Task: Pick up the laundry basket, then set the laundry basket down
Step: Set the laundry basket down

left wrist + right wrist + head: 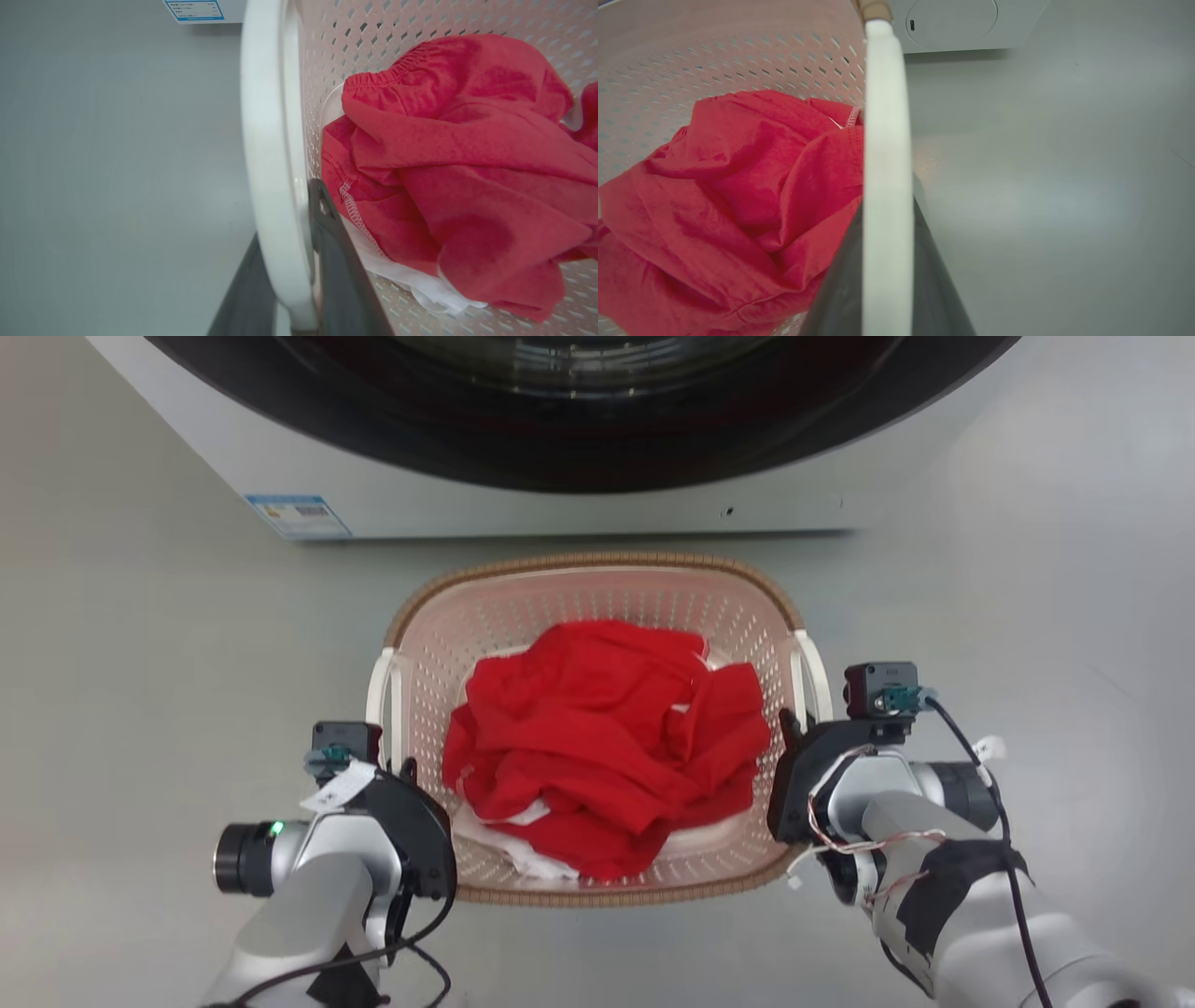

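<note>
Your left claw [403, 775] has its two dark fingers set on either side of the white left handle [271, 163], pinching it. Your right claw [794, 737] pinches the white right handle [886, 186] the same way. Between the two claws sits the laundry basket [597, 562], holding crumpled red clothes [607, 737] over a white cloth [523, 854]. Beyond the claws, past the basket's far rim, stands the washer [523, 495]. You cannot tell whether the basket rests on the grey floor [140, 663] or hangs clear of it.
</note>
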{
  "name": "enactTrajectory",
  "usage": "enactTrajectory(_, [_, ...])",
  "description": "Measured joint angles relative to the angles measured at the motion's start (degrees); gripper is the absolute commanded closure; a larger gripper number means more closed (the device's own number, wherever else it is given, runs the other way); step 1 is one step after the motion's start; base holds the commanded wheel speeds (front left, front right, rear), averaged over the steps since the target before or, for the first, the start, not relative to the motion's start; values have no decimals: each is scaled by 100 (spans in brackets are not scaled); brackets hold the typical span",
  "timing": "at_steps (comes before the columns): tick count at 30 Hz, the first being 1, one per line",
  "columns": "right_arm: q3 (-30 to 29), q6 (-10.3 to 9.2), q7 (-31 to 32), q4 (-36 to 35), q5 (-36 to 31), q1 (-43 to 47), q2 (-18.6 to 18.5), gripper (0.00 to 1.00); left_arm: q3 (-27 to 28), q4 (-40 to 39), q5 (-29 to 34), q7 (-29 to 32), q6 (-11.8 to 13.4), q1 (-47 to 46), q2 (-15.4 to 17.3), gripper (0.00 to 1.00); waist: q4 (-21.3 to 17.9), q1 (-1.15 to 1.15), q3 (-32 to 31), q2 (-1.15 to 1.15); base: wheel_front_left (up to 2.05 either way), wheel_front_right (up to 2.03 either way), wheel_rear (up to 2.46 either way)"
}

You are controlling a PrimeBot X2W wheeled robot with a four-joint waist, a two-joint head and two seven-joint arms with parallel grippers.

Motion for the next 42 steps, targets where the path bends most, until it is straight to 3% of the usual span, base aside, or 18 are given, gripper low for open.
enactTrajectory(26, [-120,2,-453,264,-263,-1641,-48,100,142,-98,181,-398,99,-1573,63,100,136,-1,2254,0,0,0,0])
enactTrajectory(42, [-86,2,-753,205,-269,-1853,-57,100,142,5,288,-745,98,-1936,116,100,153,-3,2836,-1,0,0,0])
